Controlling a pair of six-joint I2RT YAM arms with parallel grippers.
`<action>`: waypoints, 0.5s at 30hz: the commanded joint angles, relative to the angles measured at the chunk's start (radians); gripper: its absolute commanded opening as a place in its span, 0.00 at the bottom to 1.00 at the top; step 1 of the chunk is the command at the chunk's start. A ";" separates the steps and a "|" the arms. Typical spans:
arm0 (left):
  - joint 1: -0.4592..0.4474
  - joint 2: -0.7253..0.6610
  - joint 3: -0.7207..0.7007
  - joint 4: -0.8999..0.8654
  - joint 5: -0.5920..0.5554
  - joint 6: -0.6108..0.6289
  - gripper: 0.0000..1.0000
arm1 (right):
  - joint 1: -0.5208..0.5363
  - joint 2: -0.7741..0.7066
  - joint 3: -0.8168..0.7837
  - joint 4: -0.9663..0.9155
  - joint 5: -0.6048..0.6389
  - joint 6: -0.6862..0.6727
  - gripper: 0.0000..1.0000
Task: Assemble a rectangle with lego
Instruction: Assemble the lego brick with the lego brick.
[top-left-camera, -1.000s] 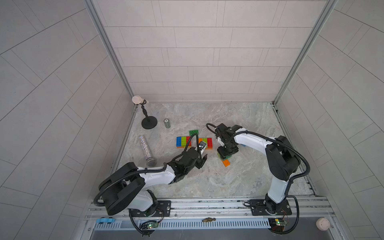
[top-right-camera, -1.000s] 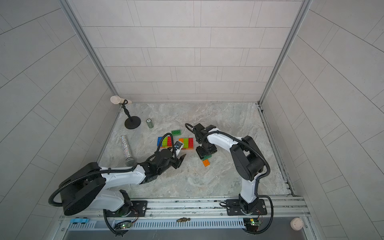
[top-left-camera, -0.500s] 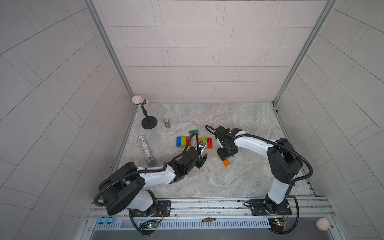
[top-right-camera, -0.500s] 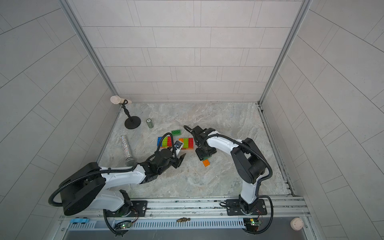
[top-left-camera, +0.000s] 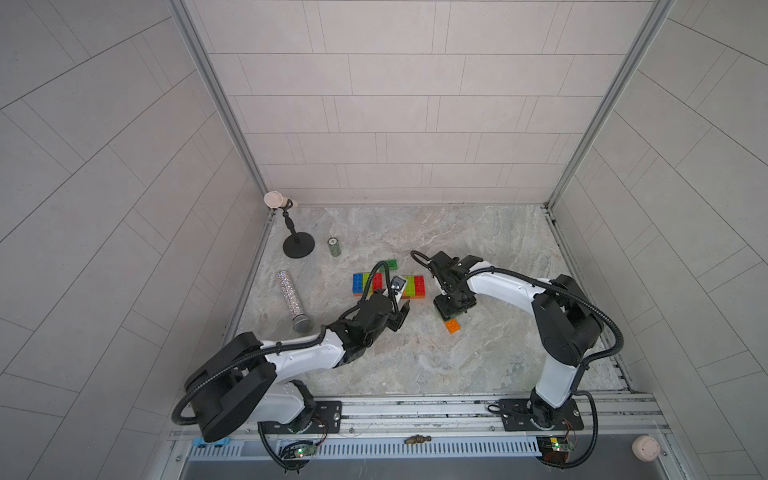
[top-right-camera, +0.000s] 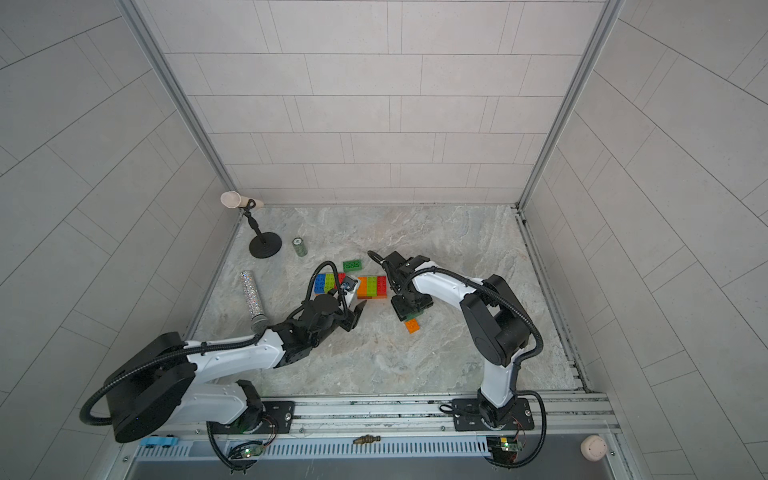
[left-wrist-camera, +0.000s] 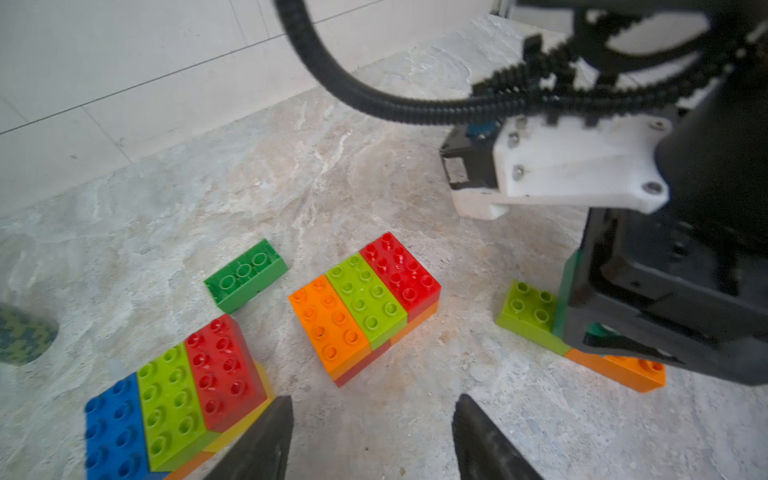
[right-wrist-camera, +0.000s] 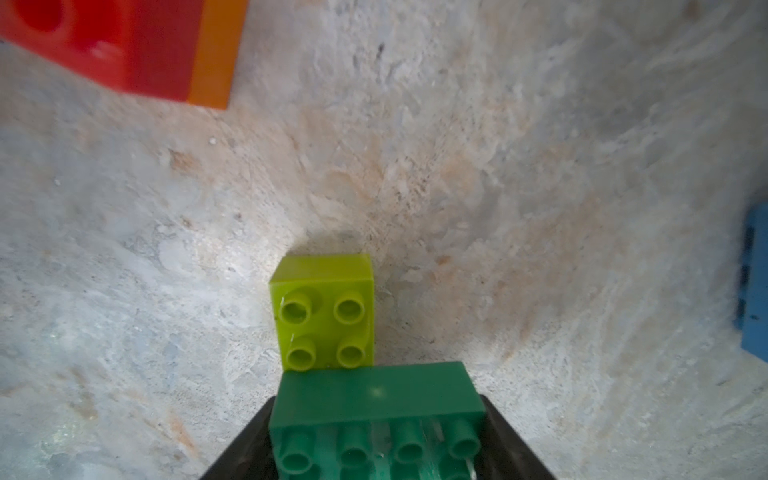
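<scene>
right gripper (top-left-camera: 453, 306): jaws closed about halfway on a dark green brick (right-wrist-camera: 376, 399), held by its two ends, studs up. the brick fills the gap between the fingers (right-wrist-camera: 245, 453). left gripper (left-wrist-camera: 372, 415): jaws apart, nothing between them, hovering on the near side of the two built blocks.

step in hand, as judged: seat the dark green brick on the lime brick (right-wrist-camera: 324, 307) directly below the right gripper. four lime studs show beyond the far edge of the held brick; the rest is covered. whether the two bricks touch cannot be told.

procedure:
1. keep the held brick level. a tilt would catch one row of studs only.
2. check alignment. in the right wrist view one end of the held brick is flush with a side of the lime brick, and the other end overhangs it.
3. press straight down. the lime brick looks loose on the table (top-left-camera: 415, 365), so a sideways push is likely to slide it.
4. open the jaws only once the brick sits flush.

position of parts: an orange brick (left-wrist-camera: 623, 370) shows just beside the lime brick, under the gripper; whether they are joined cannot be told. both lie right of, and apart from, the orange-lime-red block (left-wrist-camera: 365, 303). the blue-lime-red block (left-wrist-camera: 174, 399) lies further left, with a gap between the blocks. one green brick (left-wrist-camera: 245, 274) lies upside down just beyond them.
</scene>
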 joint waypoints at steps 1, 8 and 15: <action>0.024 -0.040 0.017 -0.032 -0.024 -0.012 0.65 | 0.052 0.024 -0.031 -0.048 -0.054 -0.049 0.01; 0.024 -0.044 0.017 -0.014 -0.011 -0.007 0.65 | 0.068 0.096 -0.016 -0.028 -0.016 -0.029 0.30; 0.024 -0.043 0.044 -0.051 -0.019 0.000 0.69 | 0.058 0.028 0.042 -0.102 -0.025 -0.026 0.70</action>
